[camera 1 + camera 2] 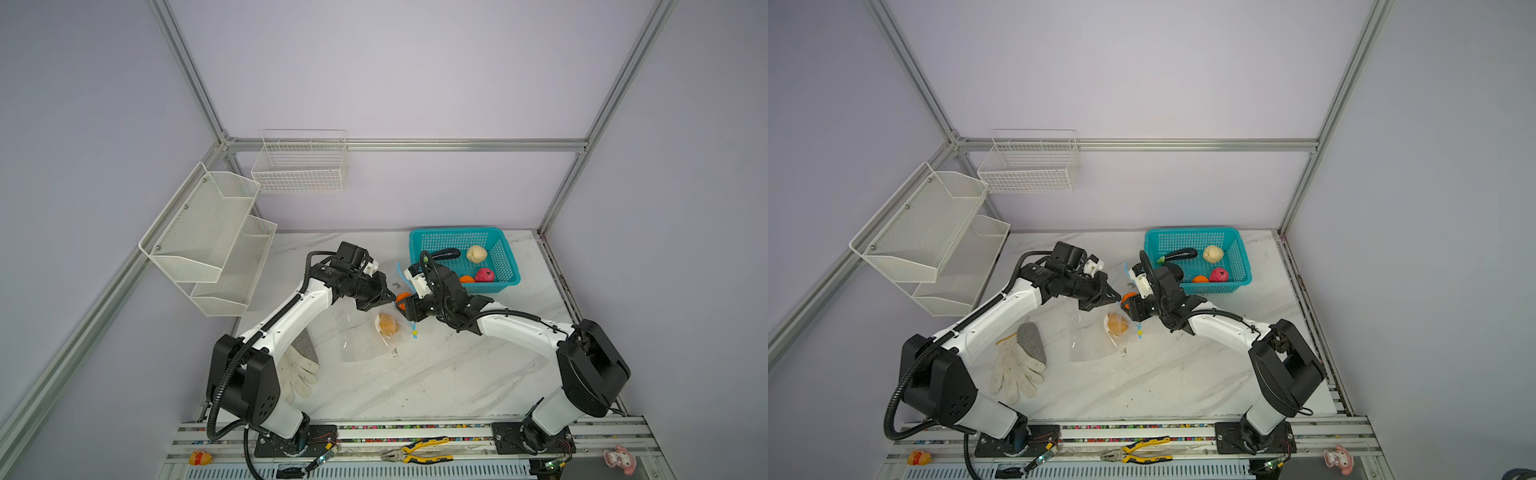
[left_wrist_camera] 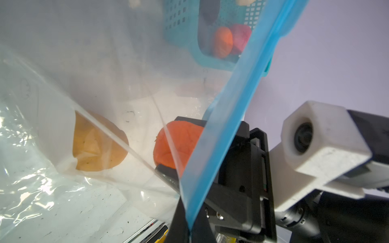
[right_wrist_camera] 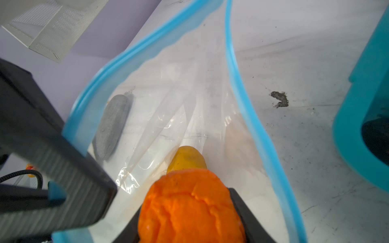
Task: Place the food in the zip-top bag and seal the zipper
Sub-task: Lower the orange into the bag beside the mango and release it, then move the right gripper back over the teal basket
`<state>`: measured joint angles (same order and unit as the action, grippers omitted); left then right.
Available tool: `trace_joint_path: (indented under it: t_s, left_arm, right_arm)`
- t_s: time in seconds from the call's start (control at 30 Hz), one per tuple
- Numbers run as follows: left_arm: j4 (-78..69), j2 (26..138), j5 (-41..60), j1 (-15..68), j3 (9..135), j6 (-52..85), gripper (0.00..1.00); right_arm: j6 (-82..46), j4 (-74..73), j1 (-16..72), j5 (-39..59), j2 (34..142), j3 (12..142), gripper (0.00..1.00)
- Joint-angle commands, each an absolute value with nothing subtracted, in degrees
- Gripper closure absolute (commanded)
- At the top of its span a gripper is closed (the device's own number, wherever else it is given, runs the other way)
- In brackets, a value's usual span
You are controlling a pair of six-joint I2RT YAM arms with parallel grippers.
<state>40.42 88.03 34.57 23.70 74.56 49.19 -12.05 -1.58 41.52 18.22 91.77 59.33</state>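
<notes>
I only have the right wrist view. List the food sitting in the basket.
Observer: I can see four pieces in the basket: an eggplant, a cream ball, an orange and a pink fruit.
Operator: Now tell me where the slider is.
Observer: The yellow-green slider hangs at the end of the blue strip nearest the robot's base.
Operator: Report anything lying near the bag.
Observer: A white glove lies on the table, on the left arm's side of the bag and apart from it.
</notes>
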Motion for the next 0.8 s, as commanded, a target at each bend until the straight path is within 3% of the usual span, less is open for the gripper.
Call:
trace_joint_path:
  t_s: [0.0,0.3,0.77]
  left_arm:
    - [38.07,85.78,36.14,24.0,76.82,50.27,1.0]
    - [37.42,85.7,35.95,23.99,76.35,50.1,1.0]
    - [37.27,86.55,34.74,23.91,76.61,49.13,1.0]
  right_arm:
    - [-11.16,1.28,41.31,16.92,89.86,60.86,0.44]
    - [-10.82,3.5,41.31,14.76,88.77,61.86,0.32]
    - [-12.24,12.0,41.14,8.11,79.02,64.69,0.35]
